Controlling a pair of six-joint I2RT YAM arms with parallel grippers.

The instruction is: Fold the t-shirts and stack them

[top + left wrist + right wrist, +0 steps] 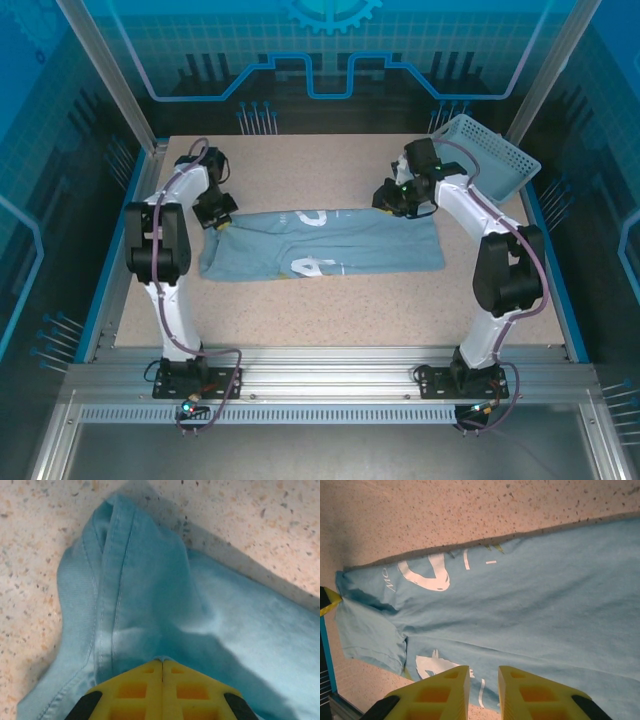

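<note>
Top view, end effectors: the left end effector (214, 212) sits at the far left corner of the t-shirt (320, 245); the right end effector (398, 198) is over its far edge, right of middle.
Top view, t-shirt: lies flat on the tabletop (330, 310) between the arms, white print showing; a basket (490, 155) stands at the far right corner.
Left wrist view: the left end effector (162, 664) is clenched on a raised ridge of the t-shirt beside a stitched hem.
Right wrist view: the right end effector (484, 671) is released, fingers apart above the print, grasping nothing.
Handling: judged soft, light and limp; likely to sag and slide, so best pinched at hems or corners.
Count: one t-shirt, one basket, two end effectors.
</note>
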